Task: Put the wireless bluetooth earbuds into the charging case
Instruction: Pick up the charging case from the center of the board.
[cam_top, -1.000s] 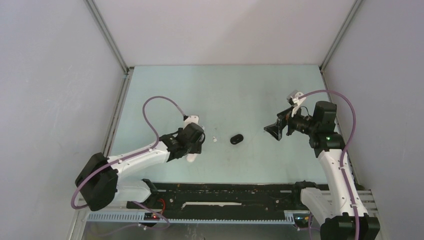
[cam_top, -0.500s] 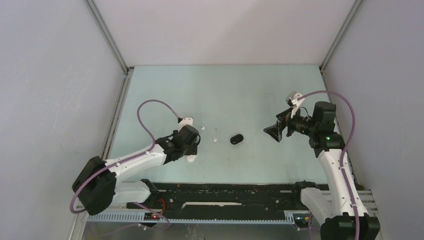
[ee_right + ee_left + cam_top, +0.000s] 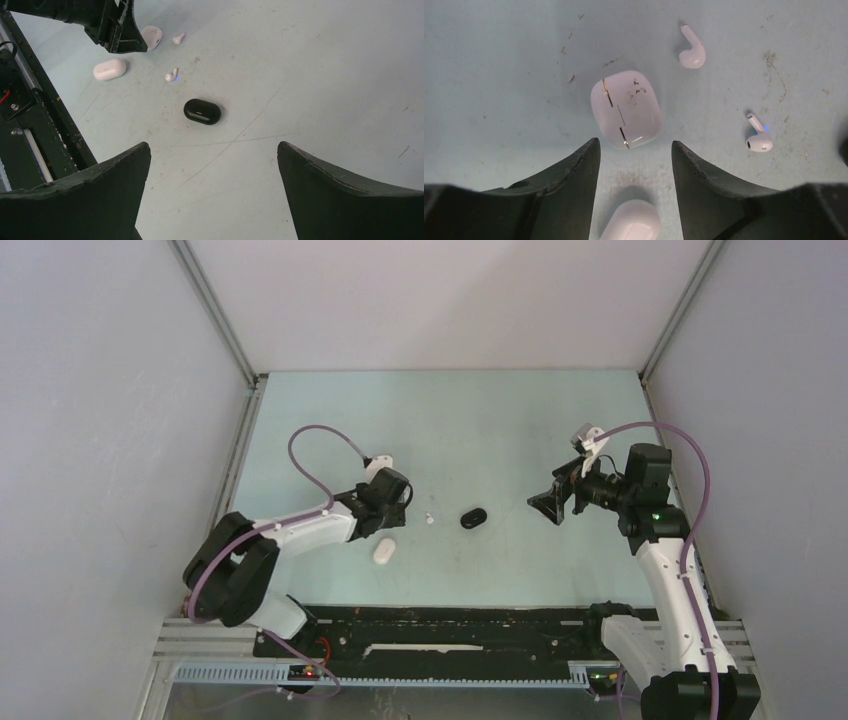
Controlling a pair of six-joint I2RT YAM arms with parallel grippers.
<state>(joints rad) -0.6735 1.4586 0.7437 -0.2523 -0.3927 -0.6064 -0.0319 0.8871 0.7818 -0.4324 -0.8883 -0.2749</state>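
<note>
Now, left gripper: jaws part-open, empty, above shut white case.
Right gripper: jaws wide, empty, off to right.
Far earbud: white, loose on table, beside that case.
Near earbud: white, between that case and black case.
Handling: probably light, slick, rolls; pinch across the stem.
Unclear: second white case cut off by frame edge; whether cases already hold buds.

- Lab-style robot test cell: plain grey panels are enclosing a pale green tabletop.
- Aluminium struts are framing its corners; a black mounting rail is running along the near edge.
</note>
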